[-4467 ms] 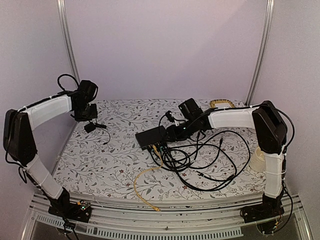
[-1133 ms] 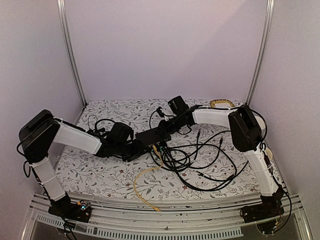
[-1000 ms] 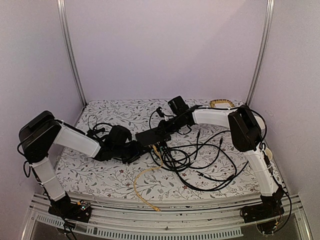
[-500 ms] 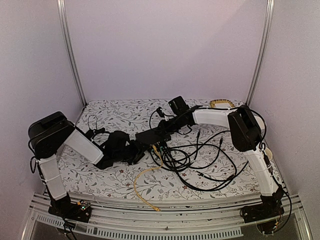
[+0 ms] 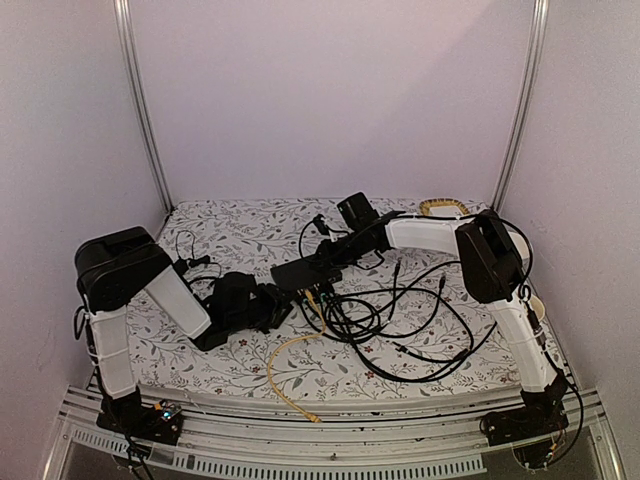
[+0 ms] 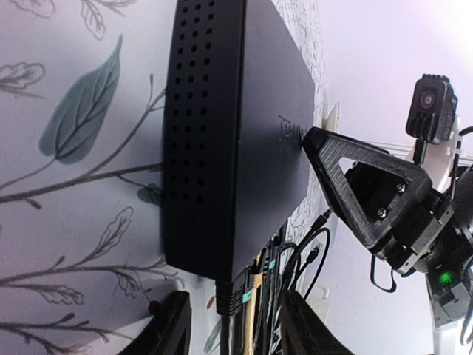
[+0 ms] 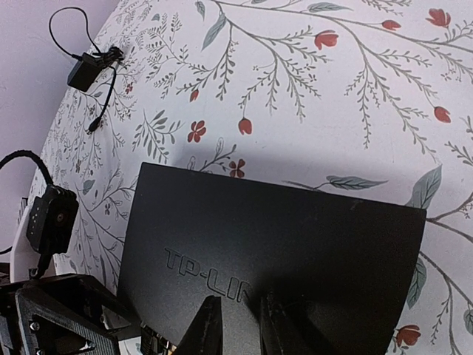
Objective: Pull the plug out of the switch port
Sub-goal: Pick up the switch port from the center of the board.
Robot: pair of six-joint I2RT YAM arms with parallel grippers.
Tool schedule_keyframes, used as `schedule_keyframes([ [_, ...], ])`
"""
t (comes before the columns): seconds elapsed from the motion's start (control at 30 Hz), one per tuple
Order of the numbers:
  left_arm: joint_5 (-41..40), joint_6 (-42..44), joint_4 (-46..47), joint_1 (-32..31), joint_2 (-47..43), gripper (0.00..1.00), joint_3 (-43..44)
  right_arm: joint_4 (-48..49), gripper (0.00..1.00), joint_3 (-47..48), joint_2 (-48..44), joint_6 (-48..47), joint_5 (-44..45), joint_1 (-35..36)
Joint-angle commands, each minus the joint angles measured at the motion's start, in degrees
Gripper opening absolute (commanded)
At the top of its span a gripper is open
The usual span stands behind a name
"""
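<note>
1. The switch [image 5: 300,272] lies flat near the middle of the flowered table [image 5: 230,225]. Its port edge faces the near side, and plugs [image 6: 228,307] sit in the ports.
2. The left gripper [image 6: 236,329] is low at that port edge. Its fingers stand apart, one on each side of the plugs, and a sliver of cloth shows between one finger and the nearest plug. It clamps nothing.
3. The right gripper [image 7: 240,329] rests its tips on the switch's lid. Its fingers are barely parted, with nothing between them.
4. The lid is embossed "TP-LIN", with the rest of the word hidden behind the right fingers.
5. Only the left wrist view shows the vent holes in the switch's side and the plugs up close.
6. Only the right wrist view shows the small black adapter [image 7: 81,70] clearly, lying with its thin lead well away from the switch.
7. The overhead view alone shows the tangle of black cables [image 5: 400,320] and the loose yellow cable [image 5: 283,365] running towards the near edge.
</note>
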Motion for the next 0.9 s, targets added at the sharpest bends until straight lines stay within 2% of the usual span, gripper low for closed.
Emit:
schedule_keyframes([
  [0.0, -0.71, -1.76, -3.41, -0.93, 3.46, 0.43, -1.03, -1.90, 0.21, -1.58, 2.62, 0.68, -0.24, -0.40],
  [0.37, -2.47, -7.40, -0.64, -1.36, 8.65, 0.38, 0.99, -2.05, 0.21, -1.74, 2.80, 0.86, -0.37, -0.68],
  [0.87, -12.13, -14.65, -0.92, -4.16, 8.76, 0.34, -0.79, -1.17, 0.20, -4.03, 2.58, 1.10, -1.22, -1.54],
])
